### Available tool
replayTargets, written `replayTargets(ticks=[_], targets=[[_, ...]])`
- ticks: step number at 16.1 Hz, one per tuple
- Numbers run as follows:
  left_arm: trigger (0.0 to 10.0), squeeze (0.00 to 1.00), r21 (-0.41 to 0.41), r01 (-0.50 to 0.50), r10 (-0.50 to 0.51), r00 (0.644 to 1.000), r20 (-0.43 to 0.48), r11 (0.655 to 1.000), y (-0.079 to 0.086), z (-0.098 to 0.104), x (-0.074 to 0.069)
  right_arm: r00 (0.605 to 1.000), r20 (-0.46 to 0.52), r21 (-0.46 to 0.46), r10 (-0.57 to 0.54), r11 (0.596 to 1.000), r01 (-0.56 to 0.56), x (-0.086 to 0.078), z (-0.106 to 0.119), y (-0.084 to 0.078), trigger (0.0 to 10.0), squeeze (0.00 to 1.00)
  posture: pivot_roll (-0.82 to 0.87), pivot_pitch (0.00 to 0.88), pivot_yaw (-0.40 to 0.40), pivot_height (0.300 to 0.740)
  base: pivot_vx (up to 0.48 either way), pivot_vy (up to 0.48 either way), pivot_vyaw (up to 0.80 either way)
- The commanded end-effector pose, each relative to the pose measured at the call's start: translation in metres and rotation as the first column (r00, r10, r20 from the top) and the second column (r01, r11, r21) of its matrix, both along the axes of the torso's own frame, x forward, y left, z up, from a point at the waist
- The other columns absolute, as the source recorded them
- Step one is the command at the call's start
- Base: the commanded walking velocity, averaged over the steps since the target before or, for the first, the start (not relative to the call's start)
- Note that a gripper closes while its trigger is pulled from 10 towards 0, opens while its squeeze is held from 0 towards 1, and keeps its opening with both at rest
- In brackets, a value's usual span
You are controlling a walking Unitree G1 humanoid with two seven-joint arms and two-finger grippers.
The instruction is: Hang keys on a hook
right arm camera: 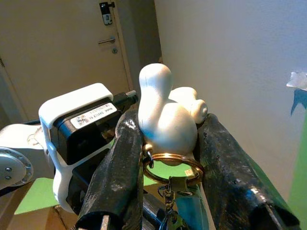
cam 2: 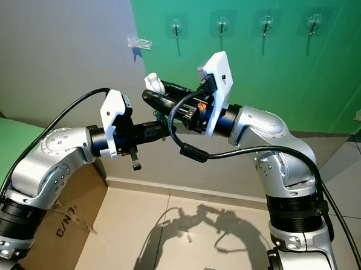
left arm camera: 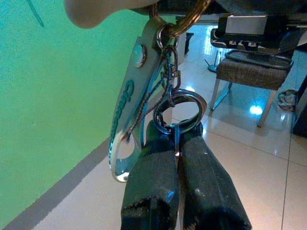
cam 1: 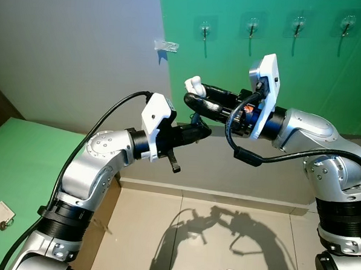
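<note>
Right claw (right arm camera: 168,143) pinches the white figurine charm (right arm camera: 165,115); left claw (left arm camera: 184,158) nips the steel ring (left arm camera: 178,112) at 6 o'clock. Light, floppy, jangly bunch; ring's the spot.

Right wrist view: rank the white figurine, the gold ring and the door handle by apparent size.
1. White figurine, largest, though it sits right at the camera between the right gripper fingers.
2. Gold ring.
3. Door handle, smallest, but far off, so true size is unsure.

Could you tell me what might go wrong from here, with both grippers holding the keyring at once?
The right gripper pinches the smooth white figurine, which could slip. The left gripper grips the lower ring, so opposing pulls may strain the chain. The hooks sit well above on the green wall.
</note>
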State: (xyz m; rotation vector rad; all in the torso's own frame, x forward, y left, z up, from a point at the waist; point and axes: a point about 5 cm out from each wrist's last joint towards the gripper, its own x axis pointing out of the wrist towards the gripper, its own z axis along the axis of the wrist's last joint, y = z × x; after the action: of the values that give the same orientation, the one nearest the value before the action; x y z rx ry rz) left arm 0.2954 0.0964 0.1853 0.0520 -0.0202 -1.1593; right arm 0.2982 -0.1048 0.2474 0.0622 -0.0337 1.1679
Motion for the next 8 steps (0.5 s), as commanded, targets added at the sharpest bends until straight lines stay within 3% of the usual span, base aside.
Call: replayTargets(ticks=[1, 5, 7, 8], targets=[[0.0, 0.0, -0.004, -0.014, 0.014, 1.0, 0.004, 1.0, 0.005, 0.004, 0.003, 1.0, 0.014, 0.013, 0.017, 1.0, -0.017, -0.004, 0.005, 0.003, 0.0, 0.0, -0.25, 0.062, 0.099, 0.74, 0.0, 0.0, 0.0], [0.0, 0.0, -0.04, 0.002, -0.002, 1.0, -0.004, 0.999, 0.006, 0.007, 0.002, 1.0, 0.009, 0.022, 0.017, 1.0, -0.017, -0.004, 0.005, 0.003, 0.0, 0.0, -0.25, 0.057, 0.099, 0.74, 0.0, 0.0, 0.0], [0.0, 0.0, -0.046, 0.0, 0.0, 1.0, -0.001, 0.999, 0.007, 0.009, 0.001, 0.997, 0.006, -0.021, -0.083, 0.996, 0.083, 0.006, -0.002, -0.001, 0.0, 0.0, -0.25, 0.051, 0.097, 0.74, 0.0, 0.0, 0.0], [0.0, 0.0, -0.047, 0.001, -0.002, 1.0, -0.003, 0.999, 0.006, 0.009, 0.001, 0.993, 0.005, -0.037, -0.115, 0.993, 0.115, 0.01, -0.005, -0.003, 10.0, 0.0, -0.25, 0.049, 0.095, 0.74, 0.0, 0.0, 0.0]])
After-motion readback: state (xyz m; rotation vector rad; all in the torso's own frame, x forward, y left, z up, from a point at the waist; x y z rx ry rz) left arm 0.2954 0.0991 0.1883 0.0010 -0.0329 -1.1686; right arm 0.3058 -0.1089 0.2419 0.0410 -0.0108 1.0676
